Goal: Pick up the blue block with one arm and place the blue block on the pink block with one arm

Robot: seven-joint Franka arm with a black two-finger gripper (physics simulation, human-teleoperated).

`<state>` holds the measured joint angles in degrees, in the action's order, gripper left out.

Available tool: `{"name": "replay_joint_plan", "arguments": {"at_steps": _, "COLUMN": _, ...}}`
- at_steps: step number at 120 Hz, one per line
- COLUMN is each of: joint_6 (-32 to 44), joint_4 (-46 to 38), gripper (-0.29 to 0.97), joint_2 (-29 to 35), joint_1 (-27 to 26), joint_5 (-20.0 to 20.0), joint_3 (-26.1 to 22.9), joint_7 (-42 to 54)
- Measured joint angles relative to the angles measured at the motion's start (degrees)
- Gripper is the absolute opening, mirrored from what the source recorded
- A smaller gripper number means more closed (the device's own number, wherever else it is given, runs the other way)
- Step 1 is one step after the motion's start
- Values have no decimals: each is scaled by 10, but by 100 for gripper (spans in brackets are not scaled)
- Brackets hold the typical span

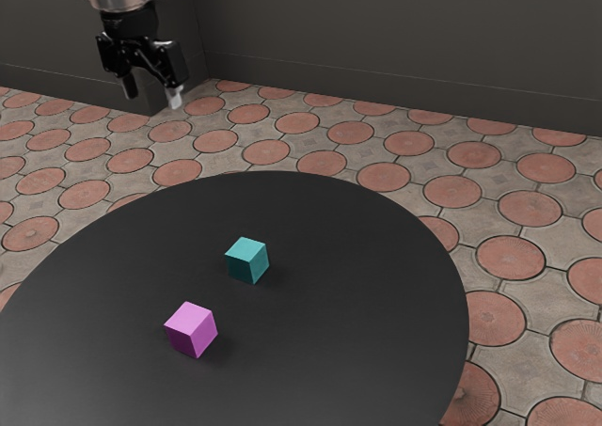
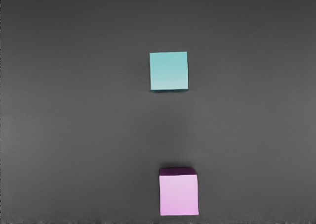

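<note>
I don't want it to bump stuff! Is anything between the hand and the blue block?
No. The hand hangs high above the table, and nothing visible lies between it and the blue block.

teal-blue block (image 1: 246, 260) and pink block (image 1: 191, 329) on a black table (image 1: 357, 285); floor (image 1: 489, 191) (terracotta round tiles).
</note>
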<state>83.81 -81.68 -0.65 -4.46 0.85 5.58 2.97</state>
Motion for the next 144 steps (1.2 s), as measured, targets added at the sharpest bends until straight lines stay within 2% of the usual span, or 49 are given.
{"name": "replay_joint_plan", "arguments": {"at_steps": 21, "joint_6": -8, "joint_4": 9, "gripper": 68, "joint_2": 0, "joint_1": 14, "joint_5": -11, "joint_3": -1, "joint_7": 7}}
{"name": "replay_joint_plan", "arguments": {"at_steps": 33, "joint_6": -46, "joint_4": 156, "gripper": 68, "joint_2": -5, "joint_1": 30, "joint_5": -17, "joint_3": -6, "joint_7": 11}}
{"name": "replay_joint_plan", "arguments": {"at_steps": 42, "joint_6": -74, "joint_4": 199, "gripper": 68, "joint_2": -14, "joint_1": 39, "joint_5": -20, "joint_3": -8, "joint_7": 13}}
{"name": "replay_joint_plan", "arguments": {"at_steps": 51, "joint_6": -94, "joint_4": 209, "gripper": 68, "joint_2": -31, "joint_1": 34, "joint_5": -21, "joint_3": -8, "joint_7": 14}}
{"name": "replay_joint_plan", "arguments": {"at_steps": 71, "joint_6": -116, "joint_4": 211, "gripper": 68, "joint_2": -43, "joint_1": -13, "joint_5": -21, "joint_3": -8, "joint_7": 17}}
{"name": "replay_joint_plan", "arguments": {"at_steps": 89, "joint_6": -124, "joint_4": 208, "gripper": 68, "joint_2": -43, "joint_1": -5, "joint_5": -18, "joint_3": -7, "joint_7": 20}}
{"name": "replay_joint_plan", "arguments": {"at_steps": 99, "joint_6": -97, "joint_4": 130, "gripper": 68, "joint_2": -32, "joint_1": 1, "joint_5": -15, "joint_3": -10, "joint_7": 21}}
{"name": "replay_joint_plan", "arguments": {"at_steps": 109, "joint_6": -33, "joint_4": -7, "gripper": 68, "joint_2": -10, "joint_1": 10, "joint_5": -14, "joint_3": -20, "joint_7": 21}}
{"name": "replay_joint_plan", "arguments": {"at_steps": 123, "joint_6": 68, "joint_4": -148, "gripper": 68, "joint_2": 5, "joint_1": 21, "joint_5": -15, "joint_3": -30, "joint_7": 22}}
{"name": "replay_joint_plan", "arguments": {"at_steps": 134, "joint_6": 144, "joint_4": -225, "gripper": 68, "joint_2": 5, "joint_1": 26, "joint_5": -16, "joint_3": -33, "joint_7": 21}}
{"name": "replay_joint_plan", "arguments": {"at_steps": 144, "joint_6": 200, "joint_4": -261, "gripper": 68, "joint_2": -5, "joint_1": 29, "joint_5": -16, "joint_3": -33, "joint_7": 22}}
